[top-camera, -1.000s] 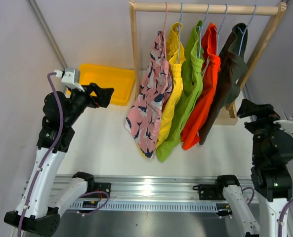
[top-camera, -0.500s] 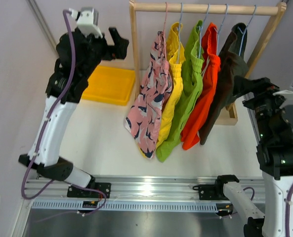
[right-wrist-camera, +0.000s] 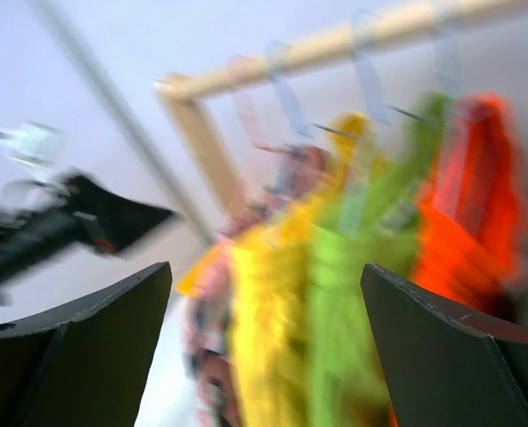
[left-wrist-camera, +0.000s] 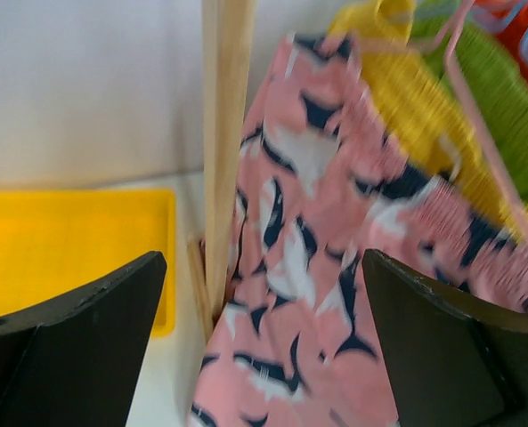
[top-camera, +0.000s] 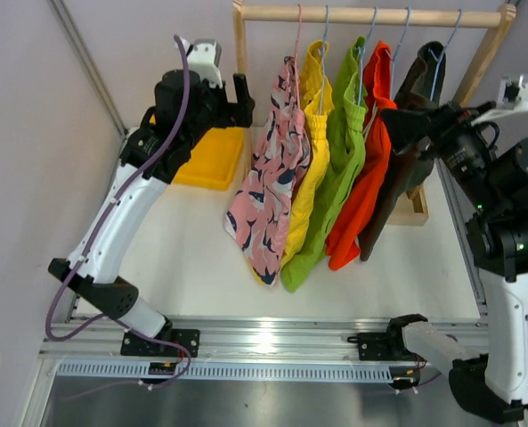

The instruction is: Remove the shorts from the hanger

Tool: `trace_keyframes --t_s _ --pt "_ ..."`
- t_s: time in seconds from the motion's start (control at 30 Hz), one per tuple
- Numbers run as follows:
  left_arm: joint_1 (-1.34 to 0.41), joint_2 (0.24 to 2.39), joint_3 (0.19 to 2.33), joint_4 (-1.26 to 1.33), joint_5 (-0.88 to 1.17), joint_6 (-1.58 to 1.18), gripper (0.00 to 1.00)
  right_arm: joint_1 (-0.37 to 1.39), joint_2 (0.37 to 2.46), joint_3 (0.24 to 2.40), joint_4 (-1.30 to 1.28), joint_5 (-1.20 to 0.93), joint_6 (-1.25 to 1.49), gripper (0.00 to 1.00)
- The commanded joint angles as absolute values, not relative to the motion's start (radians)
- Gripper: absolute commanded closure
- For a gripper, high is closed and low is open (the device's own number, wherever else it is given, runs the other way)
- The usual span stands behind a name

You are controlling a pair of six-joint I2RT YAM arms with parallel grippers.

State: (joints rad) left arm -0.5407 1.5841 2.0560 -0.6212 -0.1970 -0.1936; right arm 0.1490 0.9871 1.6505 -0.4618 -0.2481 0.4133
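While all five shorts (top-camera: 339, 169) hang from the wooden rail (top-camera: 370, 15) at the counter's (top-camera: 183, 258) far edge, the reach looks to be the step in hand. The left claw (top-camera: 242, 91) is wide open beside the pink patterned pair (top-camera: 268, 191), and the right claw (top-camera: 395, 126) is wide open by the dark olive pair (top-camera: 386, 209). Both are empty. Next, pinch a waistband and draw it free.

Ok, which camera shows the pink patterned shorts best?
The top external view: the pink patterned shorts hang there whole and sharp, leftmost on the rail. The left wrist view gives a close but cropped look beside the wooden post. The right wrist view shows the pink pair only as a blur.
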Motion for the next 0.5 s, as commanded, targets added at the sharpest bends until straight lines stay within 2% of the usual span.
trace_keyframes --t_s 0.0,0.2,0.47 --pt "-0.555 1.441 1.912 -0.532 -0.250 -0.209 0.01 0.274 1.128 1.834 -0.376 -0.303 0.376 0.04" --pt "-0.555 1.255 1.636 -0.489 -0.288 -0.218 0.01 0.647 1.420 2.166 -0.489 -0.023 0.163 0.09" --pt "-0.554 1.054 1.370 -0.463 -0.253 -0.242 0.01 0.732 1.695 2.348 -0.414 0.193 0.074 0.14"
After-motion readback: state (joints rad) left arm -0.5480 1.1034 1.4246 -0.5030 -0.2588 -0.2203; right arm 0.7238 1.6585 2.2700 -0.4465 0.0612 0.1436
